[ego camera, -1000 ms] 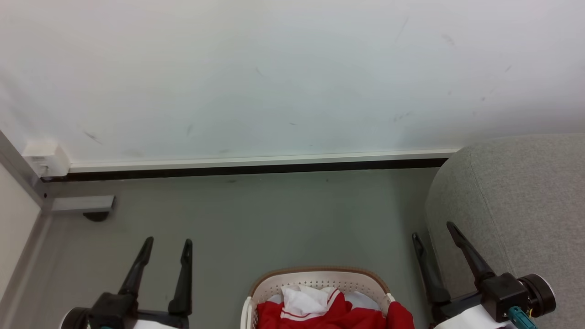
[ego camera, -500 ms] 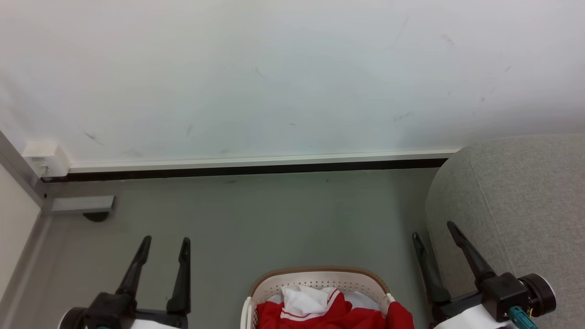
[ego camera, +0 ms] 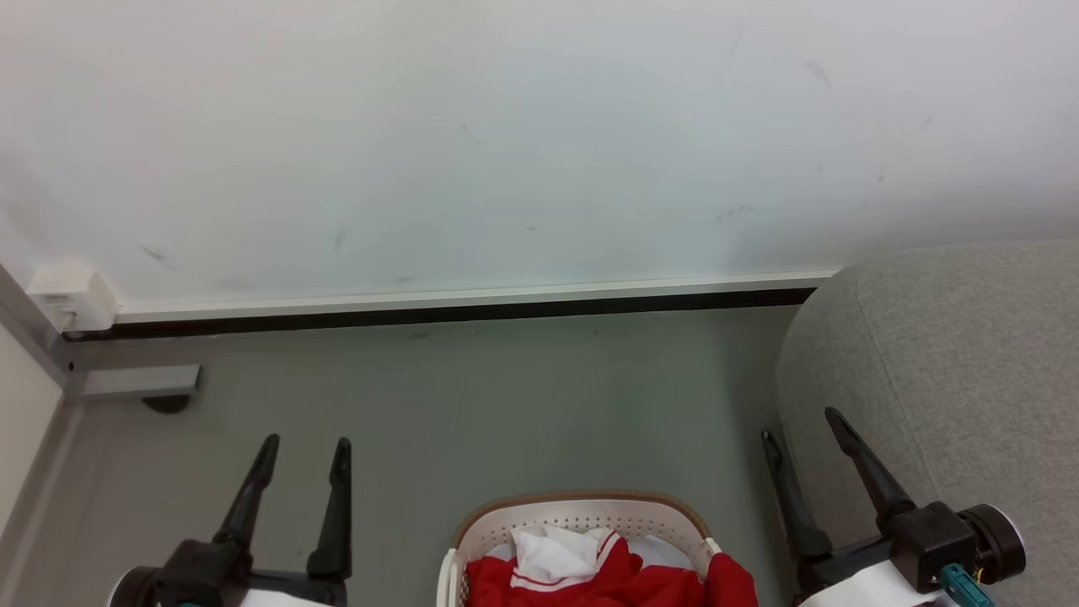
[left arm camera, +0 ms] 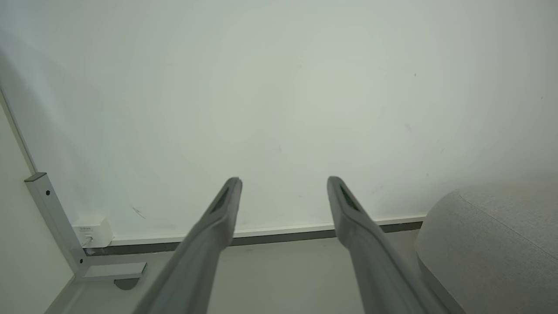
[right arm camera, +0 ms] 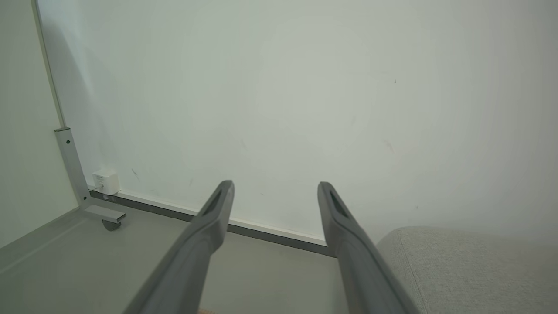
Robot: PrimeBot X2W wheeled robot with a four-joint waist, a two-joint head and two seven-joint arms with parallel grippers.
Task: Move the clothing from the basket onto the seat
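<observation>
As far as the frames show, the job is not begun. The seat (ego camera: 952, 354), a broad light grey sofa at the right with woven upholstery, rounded edges and a seam, carries no garment on its visible part. On the smooth grey floor (ego camera: 472, 396) stands the basket (ego camera: 582, 503), oval cream plastic with perforated walls and a brown rim. The clothing (ego camera: 607, 582) lies crumpled inside it: soft bright red fabric, white collar, thin striped trim. The left tool (ego camera: 305, 443) and right tool (ego camera: 798, 425), with long dark tapered fingers, are spread and empty, flanking the basket without touching it.
</observation>
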